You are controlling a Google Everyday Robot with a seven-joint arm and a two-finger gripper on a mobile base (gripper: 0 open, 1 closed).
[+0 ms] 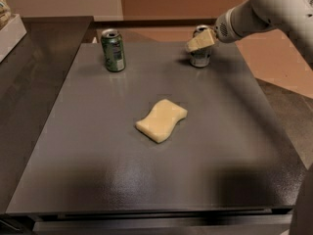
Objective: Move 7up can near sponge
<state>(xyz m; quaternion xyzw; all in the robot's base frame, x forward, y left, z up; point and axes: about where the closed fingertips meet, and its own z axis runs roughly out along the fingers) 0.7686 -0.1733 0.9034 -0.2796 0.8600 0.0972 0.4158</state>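
The 7up can (200,58), silvery-grey with a silver top, stands upright at the back right of the dark grey table (98,170). My gripper (200,41) reaches in from the upper right on a white arm and sits at the can's upper half, covering part of it. The pale yellow wavy sponge (161,120) lies flat near the middle of the table, well in front of the can and a little to its left.
A darker all-green can (113,50) stands upright at the back left of the table. A dark counter (34,67) runs along the left side, with a white box (10,33) at its far end. The floor drops away past the table's right edge.
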